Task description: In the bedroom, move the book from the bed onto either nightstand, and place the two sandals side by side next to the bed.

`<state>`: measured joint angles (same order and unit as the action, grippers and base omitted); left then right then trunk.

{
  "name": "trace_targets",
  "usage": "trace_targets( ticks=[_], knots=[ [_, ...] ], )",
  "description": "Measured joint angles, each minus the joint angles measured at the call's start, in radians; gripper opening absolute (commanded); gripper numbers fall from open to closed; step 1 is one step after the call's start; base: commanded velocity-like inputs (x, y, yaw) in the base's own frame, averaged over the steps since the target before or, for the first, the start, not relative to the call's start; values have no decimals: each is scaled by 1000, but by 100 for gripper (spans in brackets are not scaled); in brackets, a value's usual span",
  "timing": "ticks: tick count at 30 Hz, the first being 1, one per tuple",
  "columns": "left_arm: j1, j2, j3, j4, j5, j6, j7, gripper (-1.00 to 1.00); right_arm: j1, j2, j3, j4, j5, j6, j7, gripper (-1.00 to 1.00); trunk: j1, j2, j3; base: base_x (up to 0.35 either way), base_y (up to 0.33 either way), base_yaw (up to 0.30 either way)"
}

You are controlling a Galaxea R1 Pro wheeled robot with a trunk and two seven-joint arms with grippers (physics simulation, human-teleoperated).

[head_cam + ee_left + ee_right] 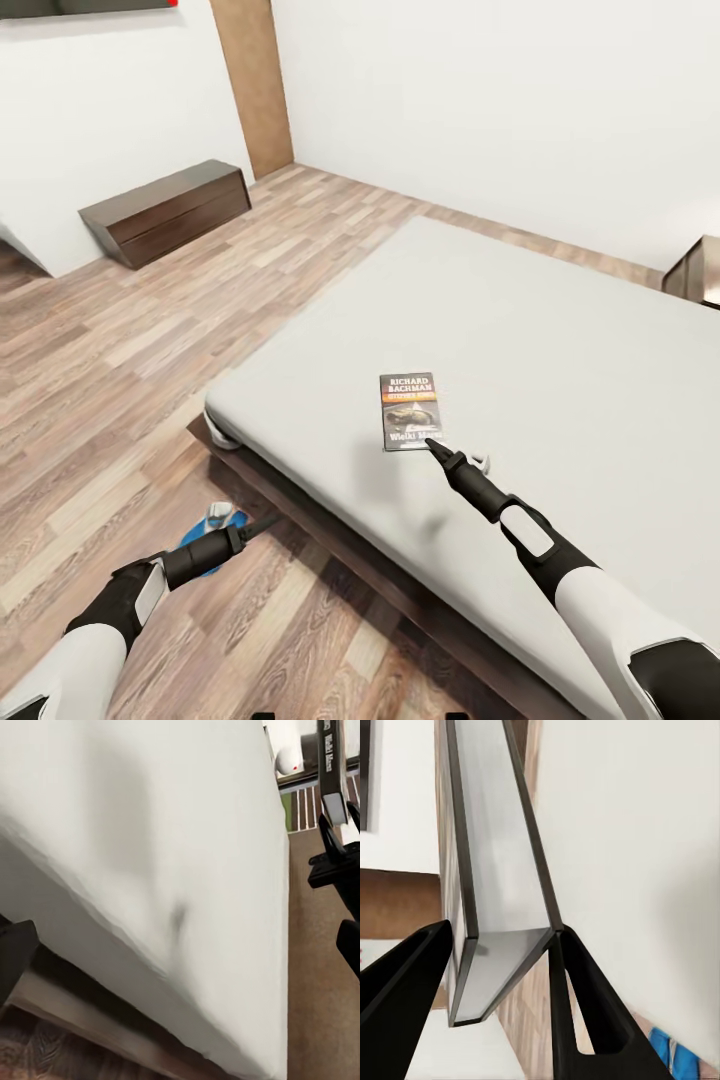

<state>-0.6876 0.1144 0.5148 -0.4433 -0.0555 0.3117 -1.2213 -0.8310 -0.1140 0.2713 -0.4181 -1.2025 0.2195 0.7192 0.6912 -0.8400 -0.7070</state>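
— Both arms come in from the bottom of the head view. What is the right gripper (432, 445) doing?

— It reaches to about one o'clock, over the pale mattress of the bed (560, 330), its tip at the near edge of the book (410, 411). In the right wrist view the two black fingers (585, 1012) stand apart with the book's (499, 937) edge between them; one touches the cover, the other the opposite side. They hold it.

— And the book itself?

— Held in the air above the mattress, dark cover up, white "RICHARD BACHMAN" lettering over an orange band.

— The left gripper (268, 523)?

— Low at seven o'clock over the wood-plank floor (120, 350), pointing toward the dark bed frame. Whether its fingers are apart or together, I cannot tell. The left wrist view shows the mattress side (150, 870) and the right arm (337, 832).

— Any sandals?

— Two blue sandals lie on the floor beside the bed, partly behind the left gripper.

— Anything else?

— A low dark cabinet (170, 210) at eleven o'clock against the white wall, and a dark nightstand (700, 270) at the two o'clock edge.
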Motion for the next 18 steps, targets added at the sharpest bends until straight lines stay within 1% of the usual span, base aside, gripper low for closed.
trace_targets(
  ticks=[4,6,10,18],
  knots=[
    [0,0,0,0,0,0,0,100,0,0,0,0,0,0,2,-100,0,0,0,0,0,291],
    [0,0,0,0,0,0,0,100,0,-1,0,0,0,1,3,-100,0,0,0,0,0,179],
    [0,0,0,0,0,0,0,100,0,-1,-1,-1,-2,2,5,-100,0,0,0,0,0,53],
    [0,0,0,0,0,0,0,100,0,-2,-1,-3,-2,2,5,-100,0,0,-1,0,0,4]
  ],
)
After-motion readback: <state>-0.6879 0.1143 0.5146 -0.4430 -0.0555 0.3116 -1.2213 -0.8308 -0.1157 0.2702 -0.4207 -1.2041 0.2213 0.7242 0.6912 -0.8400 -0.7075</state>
